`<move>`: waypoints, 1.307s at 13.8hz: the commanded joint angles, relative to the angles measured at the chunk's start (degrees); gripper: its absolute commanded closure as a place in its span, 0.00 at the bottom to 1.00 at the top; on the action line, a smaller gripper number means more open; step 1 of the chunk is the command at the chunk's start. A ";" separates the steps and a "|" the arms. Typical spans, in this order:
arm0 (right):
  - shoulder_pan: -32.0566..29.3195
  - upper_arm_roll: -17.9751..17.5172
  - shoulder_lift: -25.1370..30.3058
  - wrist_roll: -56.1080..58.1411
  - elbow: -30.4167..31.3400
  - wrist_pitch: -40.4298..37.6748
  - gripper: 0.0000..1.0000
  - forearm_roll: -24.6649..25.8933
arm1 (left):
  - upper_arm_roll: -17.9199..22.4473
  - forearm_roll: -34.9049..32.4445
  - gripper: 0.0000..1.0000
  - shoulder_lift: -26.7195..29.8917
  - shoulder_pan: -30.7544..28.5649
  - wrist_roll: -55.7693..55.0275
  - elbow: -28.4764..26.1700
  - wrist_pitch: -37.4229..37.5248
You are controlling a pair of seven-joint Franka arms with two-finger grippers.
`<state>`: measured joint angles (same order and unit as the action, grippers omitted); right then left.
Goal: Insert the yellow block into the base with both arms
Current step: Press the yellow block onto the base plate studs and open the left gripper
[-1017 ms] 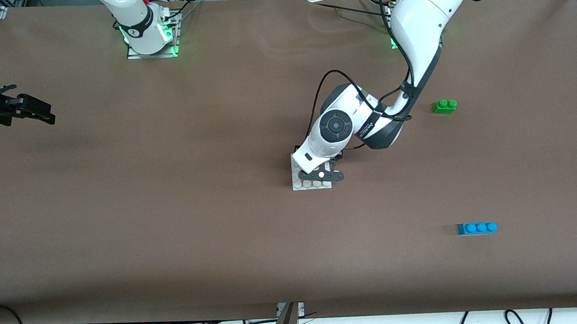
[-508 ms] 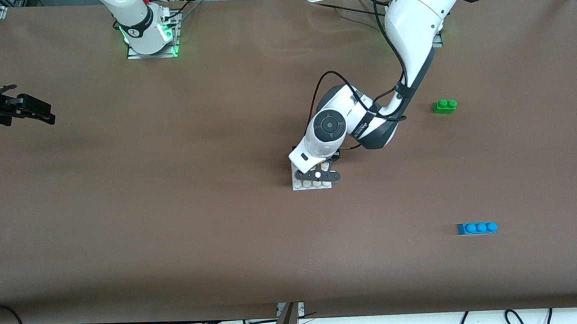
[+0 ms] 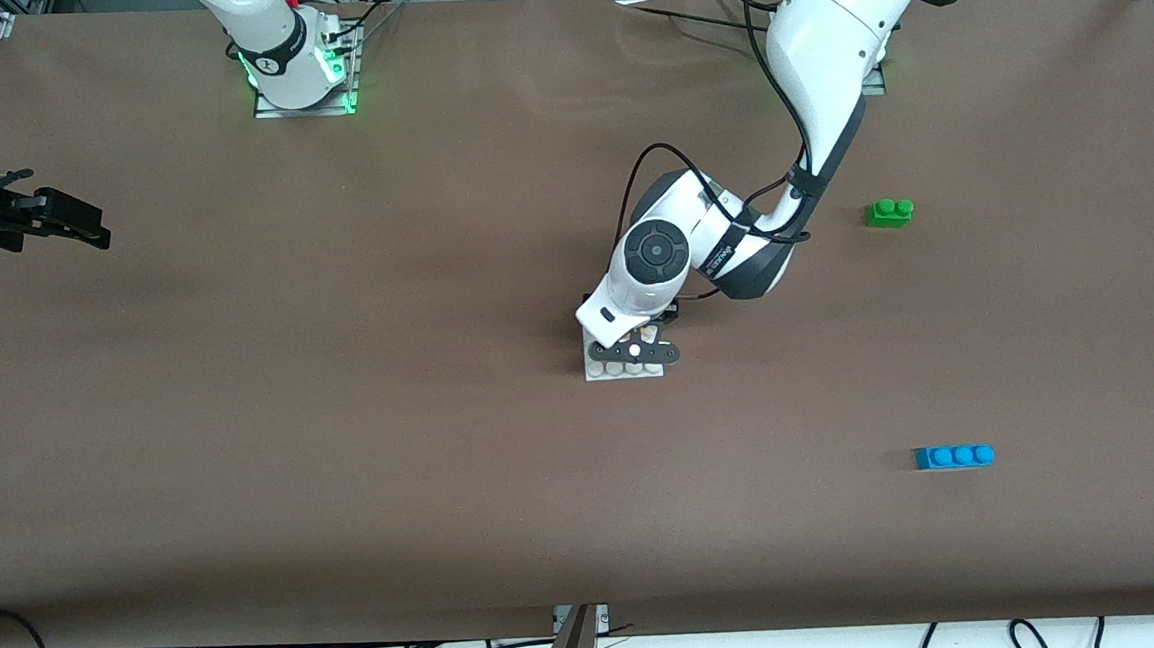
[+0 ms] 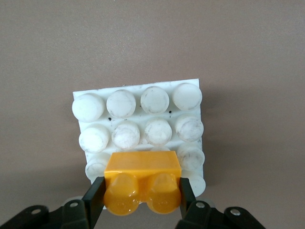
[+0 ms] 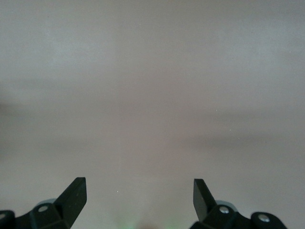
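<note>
The yellow block (image 4: pixel 142 164) is pinched between the black fingers of my left gripper (image 4: pixel 141 191), which is shut on its two short ends. It hangs just over the white studded base (image 4: pixel 121 102), covering studs in the rows along one edge. I cannot tell whether it touches them. In the front view the left gripper (image 3: pixel 634 351) is low over the base (image 3: pixel 625 370) near the table's middle, and the wrist hides the block. My right gripper (image 3: pixel 80 229) waits open and empty above the right arm's end of the table, its fingers (image 5: pixel 76 193) spread wide over bare surface.
A green two-stud brick (image 3: pixel 889 212) lies toward the left arm's end of the table. A blue three-stud brick (image 3: pixel 954 456) lies at that same end, nearer to the front camera. Cables hang along the table's front edge.
The left arm's wrist and gripper have shifted slightly toward the right arm's end of the table over the base, still holding the block. The right arm has not moved.
</note>
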<state>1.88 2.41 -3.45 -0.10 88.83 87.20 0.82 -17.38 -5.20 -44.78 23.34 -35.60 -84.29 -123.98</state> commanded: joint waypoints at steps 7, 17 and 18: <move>0.23 0.14 0.38 0.28 -0.06 -0.02 0.01 -0.21 | 1.04 3.44 0.63 -2.68 0.65 -1.05 2.03 0.41; 0.23 0.14 0.38 0.28 -0.06 -0.10 0.01 -0.21 | 0.95 3.35 0.00 3.28 -1.98 -0.17 2.20 4.34; 0.23 0.14 0.38 0.28 -0.06 -0.10 0.01 -0.21 | 0.95 3.18 0.00 5.38 -2.59 0.00 2.20 6.80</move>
<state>1.88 2.41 -3.46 -0.10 88.83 87.20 0.82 -16.57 -2.53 -44.14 21.99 -36.09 -81.45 -121.81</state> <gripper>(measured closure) 0.004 0.000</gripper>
